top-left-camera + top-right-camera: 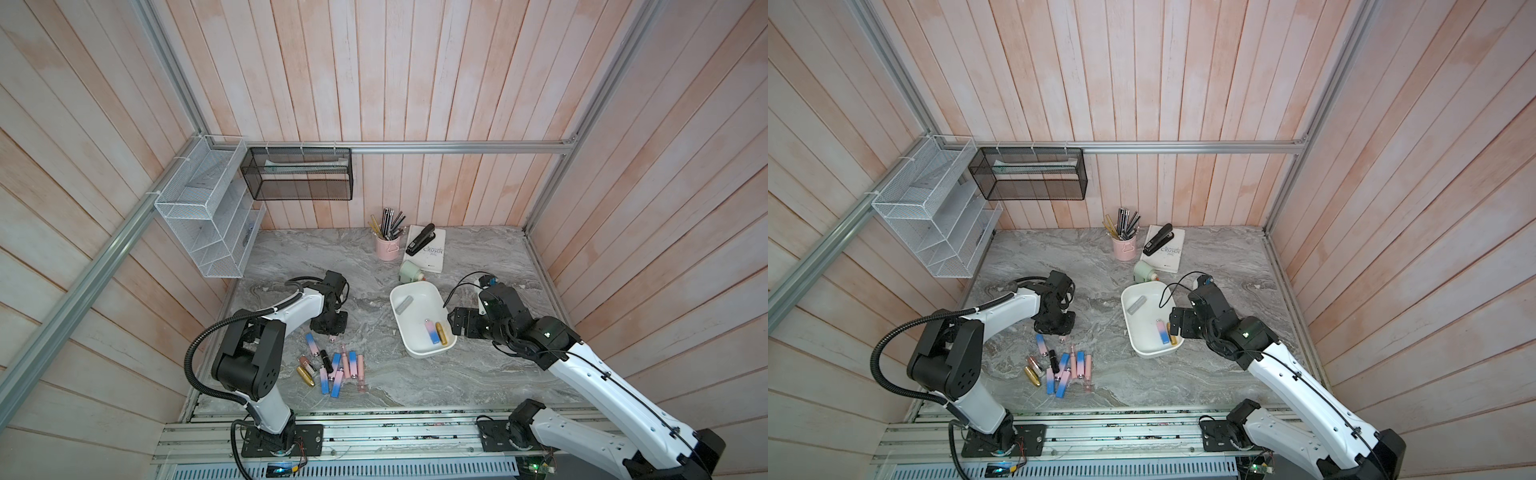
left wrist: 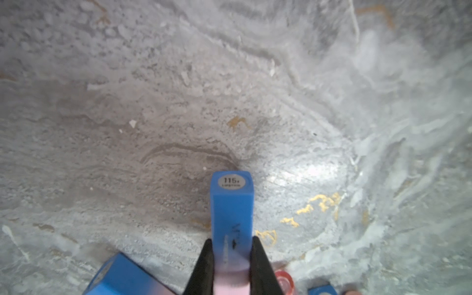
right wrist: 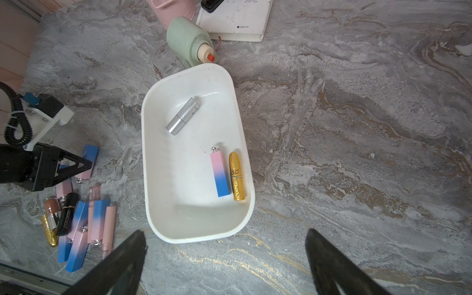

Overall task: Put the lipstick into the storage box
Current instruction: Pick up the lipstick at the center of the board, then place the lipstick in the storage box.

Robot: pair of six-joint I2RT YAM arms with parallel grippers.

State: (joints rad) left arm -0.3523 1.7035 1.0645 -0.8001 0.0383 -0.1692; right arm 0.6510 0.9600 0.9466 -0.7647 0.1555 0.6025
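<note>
The left gripper [image 2: 232, 242] was clamped on a pink-blue lipstick [image 2: 231, 204] at 12 o'clock of the pile [image 1: 332, 370]. The box [image 1: 393, 309], at 3 o'clock of it, held three others [image 3: 221, 173]. The right gripper [image 3: 226, 232], jaws apart, hovered at the box's 3 o'clock.

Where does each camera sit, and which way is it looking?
Top views: high at the front, looking down at the table and back wall; left arm and right arm show.
Left wrist: on the left arm, looking down along the left end effector, shut on a lipstick, at the table.
Right wrist: on the right arm, looking down past the open right end effector at the box.
Shared: box and lipstick pile appear in both top views and the right wrist view.
</note>
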